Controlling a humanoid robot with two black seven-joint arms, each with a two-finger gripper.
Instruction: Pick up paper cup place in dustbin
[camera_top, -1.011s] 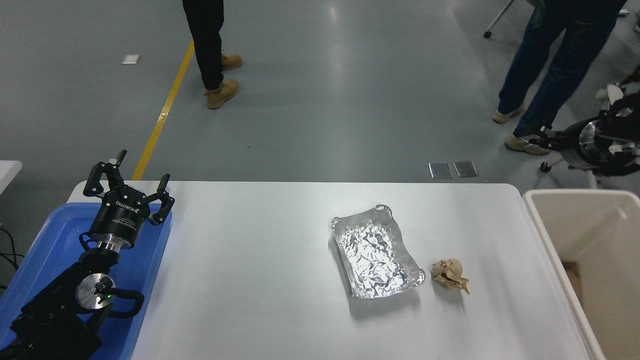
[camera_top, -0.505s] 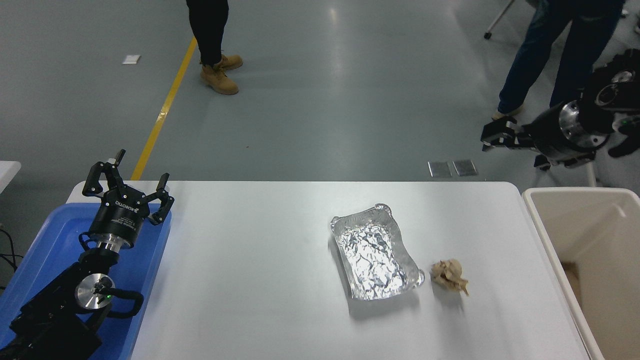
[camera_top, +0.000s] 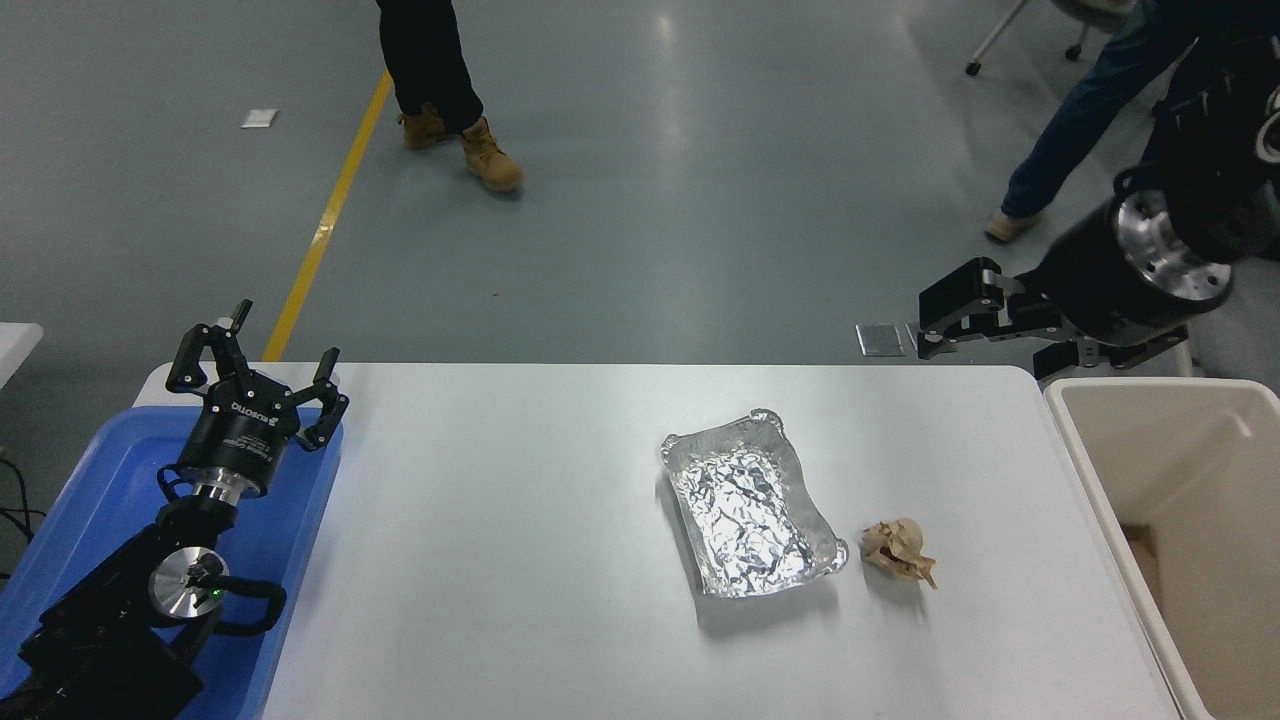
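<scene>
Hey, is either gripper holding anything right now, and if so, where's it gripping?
Nothing is held. The right gripper is open and empty beyond the table's far edge. The left gripper is parked open over the blue tray.

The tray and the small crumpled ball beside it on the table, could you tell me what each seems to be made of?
The tray looks like thin aluminium foil: bright silver, mirror-like glints, heavily crinkled floor and a wavy rim. The ball looks like matte brown paper, with sharp creases and no shine, lying just right of the tray.
</scene>
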